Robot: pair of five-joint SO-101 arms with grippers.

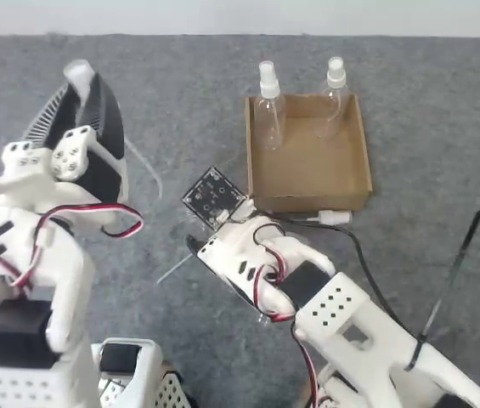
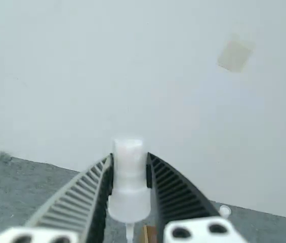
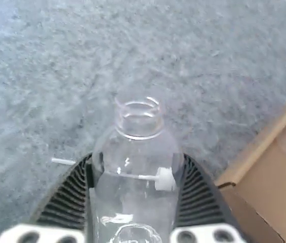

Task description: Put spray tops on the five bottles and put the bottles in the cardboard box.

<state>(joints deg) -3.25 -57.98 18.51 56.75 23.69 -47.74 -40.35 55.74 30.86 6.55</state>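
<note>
Left claw (image 2: 128, 159) clamps one spray top (image 2: 129, 188), right claw (image 3: 136, 162) one uncapped bottle (image 3: 135, 135); two capped bottles (image 1: 269, 115) (image 1: 333, 100) occupy the box (image 1: 309, 180).

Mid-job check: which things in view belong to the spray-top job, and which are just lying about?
Job: spray top in left gripper; open bottle in right gripper; cardboard box; capped bottle and second capped bottle inside it; loose spray top beside the box.
Lying about: black cable; black strap.
</note>
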